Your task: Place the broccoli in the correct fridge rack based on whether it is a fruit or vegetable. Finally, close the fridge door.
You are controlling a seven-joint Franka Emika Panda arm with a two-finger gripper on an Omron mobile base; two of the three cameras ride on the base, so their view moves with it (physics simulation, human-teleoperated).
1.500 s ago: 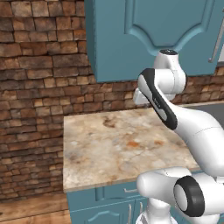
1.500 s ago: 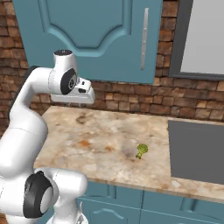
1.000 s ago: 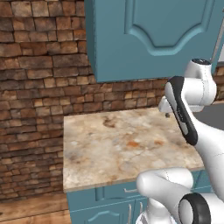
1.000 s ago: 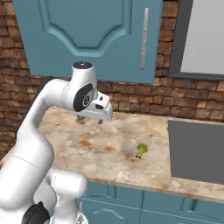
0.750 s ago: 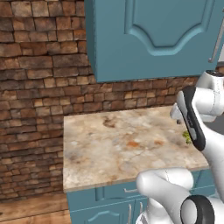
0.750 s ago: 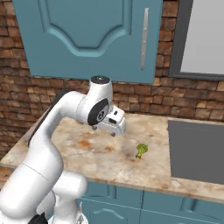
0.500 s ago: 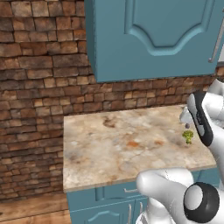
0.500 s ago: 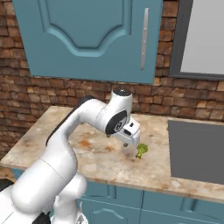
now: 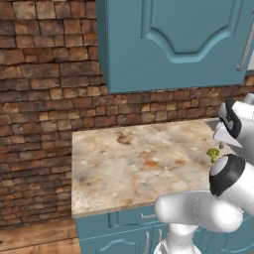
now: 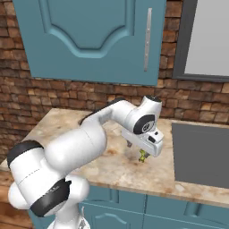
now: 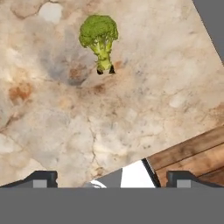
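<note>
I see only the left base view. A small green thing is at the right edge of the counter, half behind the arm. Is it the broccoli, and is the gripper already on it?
Observer: Yes, it is the broccoli. In the hand view it lies on the counter by itself, whole, with nothing touching it.
Operator: Is the gripper open or shut?
Observer: Open. In the hand view the gripper has its two fingertips far apart, with no broccoli between them.
Operator: Where is the hand relative to the broccoli?
Observer: In the right base view the hand is just above the broccoli, which shows under its lower edge.
Operator: What is beside it on the counter?
Observer: A flat dark grey panel lies in the counter to its right.
</note>
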